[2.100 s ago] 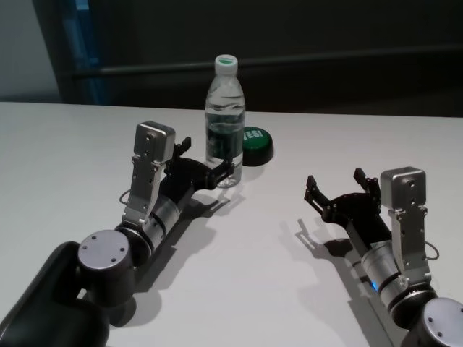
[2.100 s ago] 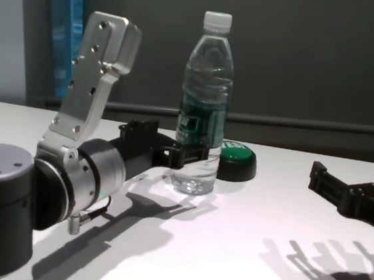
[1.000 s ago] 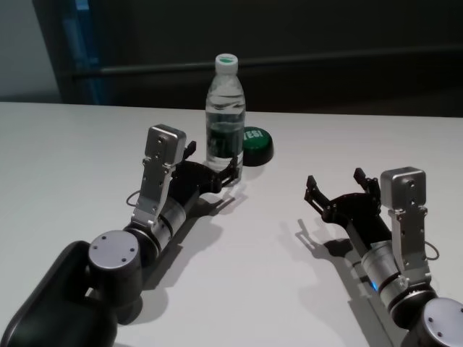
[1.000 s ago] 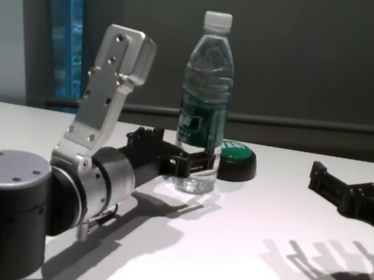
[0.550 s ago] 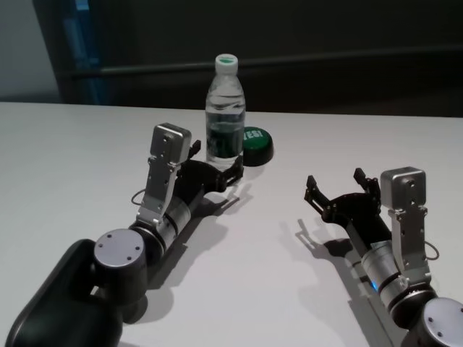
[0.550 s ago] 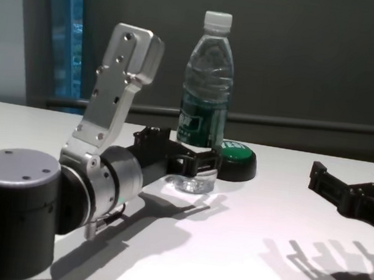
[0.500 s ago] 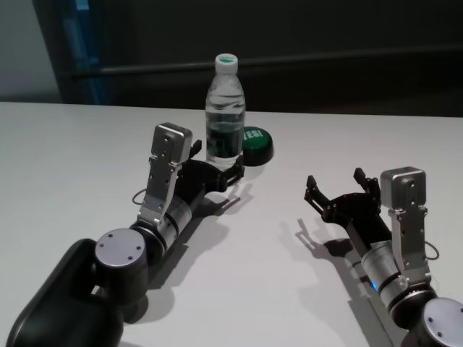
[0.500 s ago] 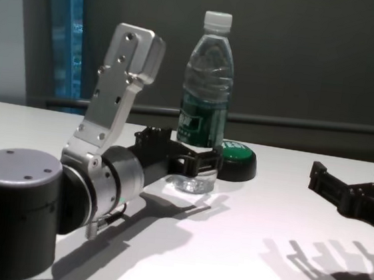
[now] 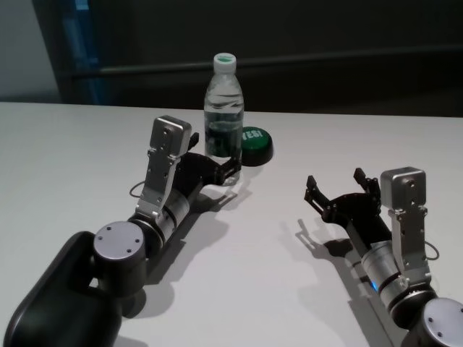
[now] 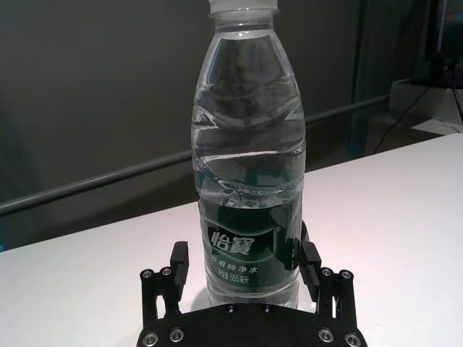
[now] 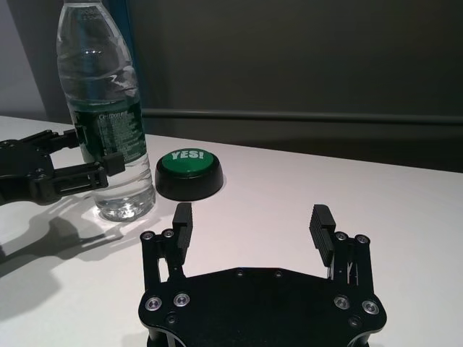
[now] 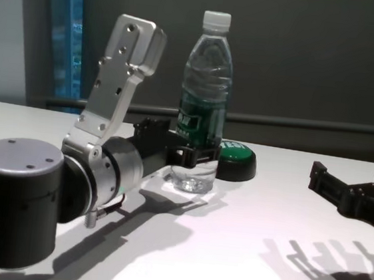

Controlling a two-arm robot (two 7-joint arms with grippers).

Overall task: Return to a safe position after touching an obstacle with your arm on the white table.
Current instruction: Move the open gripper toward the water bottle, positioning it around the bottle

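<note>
Head view: my left pincer [image 9: 221,170] spread open, fingers flanking bottle [image 9: 223,119], not clamped. Bottle upright on far middle of table [image 9: 65,159], dead ahead of pincer. Retreat path: straight back toward me. Right pincer [image 9: 338,190] open, parked well apart.

The bottle [image 12: 205,95] stands upright on the white table [image 12: 242,253], clear with a white cap and a dark green label band. The left gripper [image 12: 186,152] reaches in low at its lower part, its black fingers [image 12: 202,155] spread to either side of it. A green-topped button [image 12: 237,161] sits just behind and right of the bottle. The right gripper [image 12: 352,191] rests open at the right edge, well apart.
</note>
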